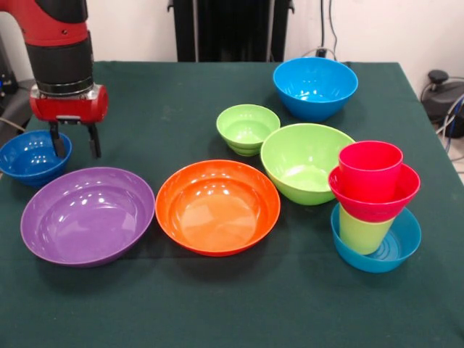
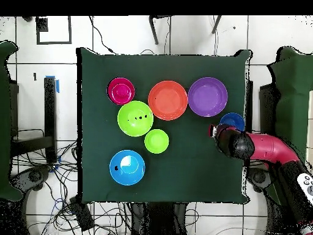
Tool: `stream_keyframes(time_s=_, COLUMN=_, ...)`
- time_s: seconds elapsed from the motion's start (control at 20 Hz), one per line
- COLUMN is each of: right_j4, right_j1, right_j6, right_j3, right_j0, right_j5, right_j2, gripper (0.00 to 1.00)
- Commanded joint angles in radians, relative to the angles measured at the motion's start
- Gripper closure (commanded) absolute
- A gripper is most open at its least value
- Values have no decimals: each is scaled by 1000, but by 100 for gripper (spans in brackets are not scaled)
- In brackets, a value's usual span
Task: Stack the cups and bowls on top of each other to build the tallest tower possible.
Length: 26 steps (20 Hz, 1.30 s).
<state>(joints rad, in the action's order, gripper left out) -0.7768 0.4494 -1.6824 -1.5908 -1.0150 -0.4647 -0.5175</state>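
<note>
No readable text, label, brand, number or sign shows in either view

1. In your front view, the tower (image 1: 373, 206) stands at the table's (image 1: 217, 312) right, near edge: a bowl at the base, a cup in it, a second bowl on that, a second cup on top.
2. Left of it, three wide bowls (image 1: 217, 206) run in a row across the middle.
3. Behind that row sit a ribbed bowl (image 1: 247, 128) and, further back, another large bowl (image 1: 315, 87).
4. At far left, the gripper (image 1: 75, 141) hangs over the rim of a small bowl (image 1: 29, 156).
</note>
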Motion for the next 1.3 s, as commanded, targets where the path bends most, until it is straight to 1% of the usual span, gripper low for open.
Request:
stream_keyframes(time_s=0.05, right_j4=-106, right_j1=-13, right_j6=107, right_j3=-23, right_j0=58, right_j5=44, right_j2=3, gripper=100)
stream_keyframes(time_s=0.2, right_j4=-100, right_j1=-15, right_j6=81, right_j3=-26, right_j0=54, right_j5=67, right_j2=4, gripper=100)
stream_keyframes(time_s=0.3, right_j4=-106, right_j1=-2, right_j6=27, right_j3=-13, right_j0=87, right_j5=73, right_j2=44, gripper=100)
stream_keyframes(time_s=0.4, right_j4=-107, right_j1=14, right_j6=12, right_j3=-10, right_j0=107, right_j5=70, right_j2=63, gripper=100)
stream_keyframes(time_s=0.55, right_j4=-114, right_j1=46, right_j6=-4, right_j3=-18, right_j0=146, right_j5=73, right_j2=92, gripper=100)
stream_keyframes(time_s=0.65, right_j4=-108, right_j1=67, right_j6=-8, right_j3=-26, right_j0=166, right_j5=68, right_j2=105, gripper=100)
stream_keyframes(time_s=0.75, right_j4=-87, right_j1=74, right_j6=-5, right_j3=-22, right_j0=174, right_j5=51, right_j2=108, gripper=100)
stream_keyframes(time_s=0.9, right_j4=-21, right_j1=145, right_j6=-16, right_j3=-66, right_j0=184, right_j5=-10, right_j2=115, gripper=100)
stream_keyframes(time_s=0.95, right_j4=9, right_j1=181, right_j6=-36, right_j3=-87, right_j0=194, right_j5=-42, right_j2=126, gripper=100)
stream_keyframes(time_s=1.05, right_j4=74, right_j1=227, right_j6=-80, right_j3=-114, right_j0=215, right_j5=-103, right_j2=138, gripper=100)
stream_keyframes(time_s=1.3, right_j4=237, right_j1=300, right_j6=-186, right_j3=-136, right_j0=283, right_j5=-222, right_j2=177, gripper=100)
